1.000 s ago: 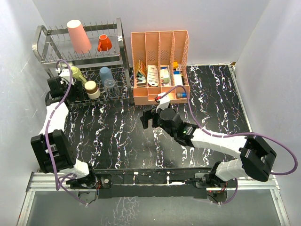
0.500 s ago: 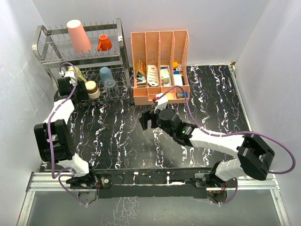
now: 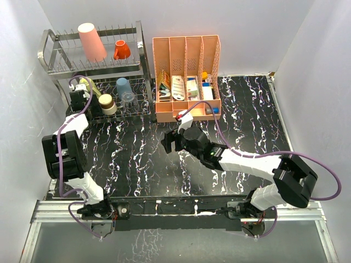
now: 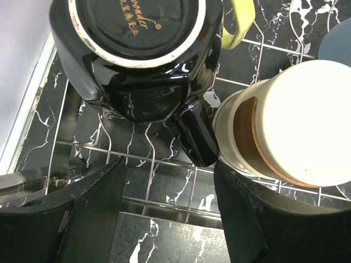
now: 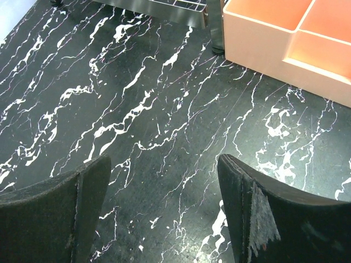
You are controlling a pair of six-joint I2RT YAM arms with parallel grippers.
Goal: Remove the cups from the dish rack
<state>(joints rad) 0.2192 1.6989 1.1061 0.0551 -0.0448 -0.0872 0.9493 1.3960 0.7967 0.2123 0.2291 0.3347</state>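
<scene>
black marbled tabletop (image 3: 137, 159) is boxed by white walls (image 3: 247, 33); left gripper (image 4: 167, 175) is held open, empty, at the black mug (image 4: 137, 55), right gripper (image 5: 164, 164) likewise over the tabletop.

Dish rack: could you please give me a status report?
Left gripper open at black mug handle, dish rack lower tier. Right gripper open, empty, over table. Cream-topped cup tight beside handle.

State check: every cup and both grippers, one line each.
pink tumbler: upside down, top tier of dish rack
orange cup: upside down, top tier
black mug: upside down, lower tier
cream-and-brown cup: lower tier, beside black mug
blue cup: lower tier
left gripper: open, facing black mug's handle, nothing held
right gripper: open, empty, above table
</scene>
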